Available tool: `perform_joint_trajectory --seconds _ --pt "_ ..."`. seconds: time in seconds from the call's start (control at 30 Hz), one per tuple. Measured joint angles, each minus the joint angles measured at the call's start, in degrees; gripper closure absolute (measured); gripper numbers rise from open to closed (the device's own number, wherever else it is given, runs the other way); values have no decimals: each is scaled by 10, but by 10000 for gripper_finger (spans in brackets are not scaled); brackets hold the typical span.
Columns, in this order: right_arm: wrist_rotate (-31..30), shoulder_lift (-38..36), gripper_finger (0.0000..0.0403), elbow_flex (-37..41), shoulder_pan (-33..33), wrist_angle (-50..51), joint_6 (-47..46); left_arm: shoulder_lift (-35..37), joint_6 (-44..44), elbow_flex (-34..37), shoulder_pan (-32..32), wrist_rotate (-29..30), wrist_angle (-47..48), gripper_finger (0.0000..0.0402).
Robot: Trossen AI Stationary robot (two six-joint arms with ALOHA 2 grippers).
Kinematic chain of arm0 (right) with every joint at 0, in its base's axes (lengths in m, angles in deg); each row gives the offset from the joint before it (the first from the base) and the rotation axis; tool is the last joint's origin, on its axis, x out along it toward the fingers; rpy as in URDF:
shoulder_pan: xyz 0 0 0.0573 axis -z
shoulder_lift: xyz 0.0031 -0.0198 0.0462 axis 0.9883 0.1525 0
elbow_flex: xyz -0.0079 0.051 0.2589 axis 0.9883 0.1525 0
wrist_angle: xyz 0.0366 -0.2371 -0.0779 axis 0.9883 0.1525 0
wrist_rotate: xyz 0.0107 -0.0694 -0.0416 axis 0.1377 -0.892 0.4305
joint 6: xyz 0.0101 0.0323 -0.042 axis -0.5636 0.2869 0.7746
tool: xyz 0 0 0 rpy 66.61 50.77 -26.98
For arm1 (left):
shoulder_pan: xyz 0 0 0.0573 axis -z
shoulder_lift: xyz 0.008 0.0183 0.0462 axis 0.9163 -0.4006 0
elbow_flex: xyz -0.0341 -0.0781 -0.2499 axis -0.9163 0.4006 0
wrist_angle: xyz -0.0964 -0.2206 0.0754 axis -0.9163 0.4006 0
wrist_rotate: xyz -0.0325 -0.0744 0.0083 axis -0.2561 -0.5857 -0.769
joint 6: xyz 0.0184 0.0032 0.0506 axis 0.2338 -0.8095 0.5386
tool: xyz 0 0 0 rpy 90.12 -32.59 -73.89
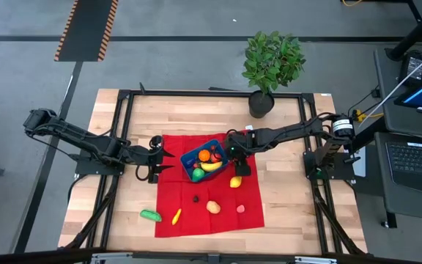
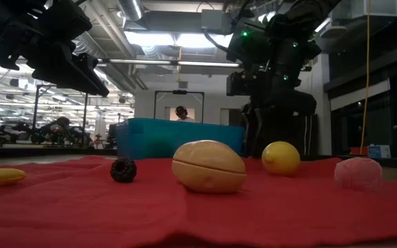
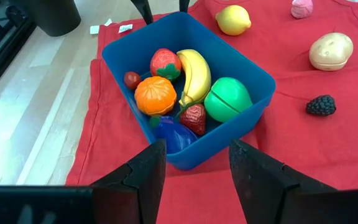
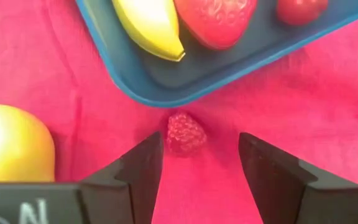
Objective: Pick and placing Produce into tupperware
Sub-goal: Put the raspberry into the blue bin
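Observation:
The blue tupperware (image 1: 204, 163) (image 3: 238, 65) sits on the red cloth and holds a banana (image 3: 194, 74), an orange (image 3: 155, 95), strawberries, a green fruit (image 3: 227, 98) and a dark blue piece. My right gripper (image 1: 235, 163) (image 4: 201, 149) is open and low at the container's right corner. Its fingers stand on either side of a small red raspberry (image 4: 185, 132) that lies on the cloth, without touching it. My left gripper (image 1: 160, 158) (image 3: 194, 171) is open and hovers off the container's left side. A lemon (image 1: 235, 181) (image 4: 11, 149) lies just nearer than my right gripper.
On the cloth (image 1: 211, 220) nearer me lie a blackberry (image 1: 195, 196), a potato (image 1: 212, 207), a pink piece (image 1: 240, 208), a yellow piece (image 1: 176, 215) and, at its edge, a green one (image 1: 150, 215). A potted plant (image 1: 269, 66) stands at the table's far edge.

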Motion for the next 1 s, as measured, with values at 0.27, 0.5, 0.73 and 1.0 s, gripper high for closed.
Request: perform_joint_trajectory --seconds 0.27,0.5,0.73,1.0 --pt "5 0 191 0 0 -7 -8 0 0 0 0 0 0 234" --pt "10 21 191 0 -1 -17 -8 0 0 0 0 0 0 234" --pt "10 25 191 1 -3 -16 -9 0 0 0 0 0 0 234" --pt "12 25 203 1 -3 -17 -10 0 0 0 0 0 0 234"
